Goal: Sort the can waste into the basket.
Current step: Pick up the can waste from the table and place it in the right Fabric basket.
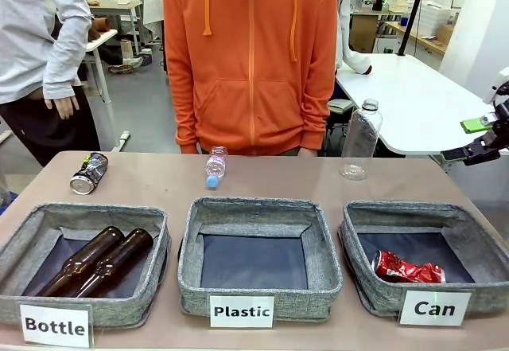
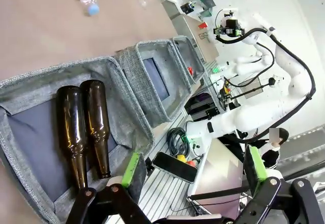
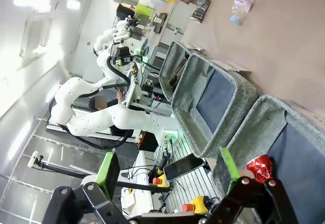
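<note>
A black crushed can (image 1: 87, 173) lies on the table at the far left, beyond the baskets; the right wrist view also catches this black can (image 3: 201, 8) far off. A red crushed can (image 1: 408, 270) lies inside the grey "Can" basket (image 1: 358, 212) at the front right. My right gripper (image 1: 471, 138) hovers open and empty at the right edge, above and behind that basket. In the right wrist view its fingers (image 3: 167, 169) spread wide to the left of the red can (image 3: 260, 167). My left gripper (image 2: 193, 168) is open and empty, out of the front view.
The "Bottle" basket (image 1: 95, 209) holds two brown bottles (image 1: 99, 262). The "Plastic" basket (image 1: 254, 204) stands in the middle. A small plastic bottle (image 1: 215, 166) lies behind it; a tall clear bottle (image 1: 360, 140) stands upright at the far right. A person in an orange hoodie stands at the far edge.
</note>
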You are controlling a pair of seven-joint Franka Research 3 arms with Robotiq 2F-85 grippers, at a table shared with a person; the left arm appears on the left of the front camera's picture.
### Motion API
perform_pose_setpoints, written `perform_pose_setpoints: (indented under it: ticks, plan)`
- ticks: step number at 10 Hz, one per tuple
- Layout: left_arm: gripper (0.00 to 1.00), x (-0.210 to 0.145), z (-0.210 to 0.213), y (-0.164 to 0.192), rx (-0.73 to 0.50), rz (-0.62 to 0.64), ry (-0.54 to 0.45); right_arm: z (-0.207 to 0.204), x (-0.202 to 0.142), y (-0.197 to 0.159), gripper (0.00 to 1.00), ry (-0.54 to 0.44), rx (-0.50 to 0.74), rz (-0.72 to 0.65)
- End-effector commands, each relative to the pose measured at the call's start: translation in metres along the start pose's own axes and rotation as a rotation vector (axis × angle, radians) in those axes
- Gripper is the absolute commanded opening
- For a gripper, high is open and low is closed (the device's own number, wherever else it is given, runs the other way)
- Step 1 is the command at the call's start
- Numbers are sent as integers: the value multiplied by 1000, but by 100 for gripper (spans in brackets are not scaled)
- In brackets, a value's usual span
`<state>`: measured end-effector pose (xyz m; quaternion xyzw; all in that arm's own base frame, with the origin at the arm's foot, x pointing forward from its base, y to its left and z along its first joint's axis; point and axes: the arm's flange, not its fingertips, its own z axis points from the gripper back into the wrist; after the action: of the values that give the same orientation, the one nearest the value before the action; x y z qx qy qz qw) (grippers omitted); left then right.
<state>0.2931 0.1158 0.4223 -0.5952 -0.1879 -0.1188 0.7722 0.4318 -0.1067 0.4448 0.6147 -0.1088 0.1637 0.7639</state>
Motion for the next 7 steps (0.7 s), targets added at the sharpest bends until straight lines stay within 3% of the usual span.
perform_pose_setpoints:
  ticks: [1,6,7]
  plan:
    - [100,0,1,-2,11,11,6,2,-1,1,100,4,-6,18]
    - [100,0,0,0,0,0,0,2,-1,1,100,4,-6,18]
    - [100,26,-9,-8,228,3,-157,2,-1,1,100,4,-6,18]
